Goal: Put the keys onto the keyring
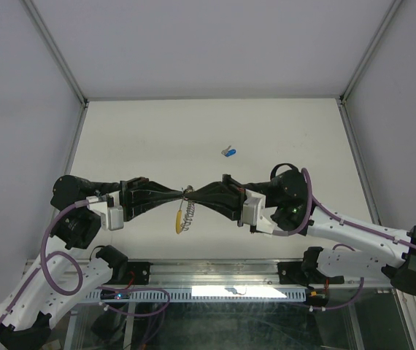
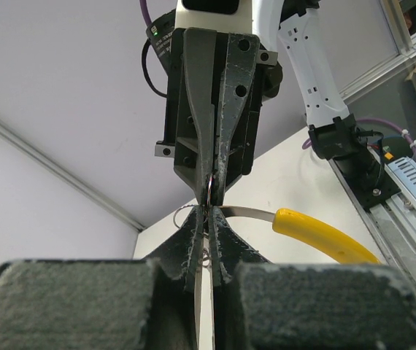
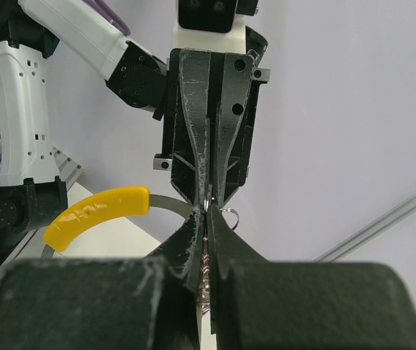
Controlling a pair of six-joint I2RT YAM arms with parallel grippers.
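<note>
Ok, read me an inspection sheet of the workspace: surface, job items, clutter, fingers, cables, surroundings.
Surface: white table, one key lying on it.
Job's things: keyring hangs from the meeting fingertips, yellow segment on its left; blue-headed key lies apart, farther back.
Clutter: nothing seen.
Grippers: left gripper and right gripper meet tip to tip, fingers shut on the keyring.
Cables: purple cables loop along both arms.
Surroundings: pale walls, aluminium frame.

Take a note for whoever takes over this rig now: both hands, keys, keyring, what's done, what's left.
Left hand: shut on the keyring, held above the table.
Right hand: shut on the same ring, tip to tip with the left.
Blue key: loose on the table, beyond the hands.
Done: ring picked up.
To do: thread the key on; no other keys in view.
</note>
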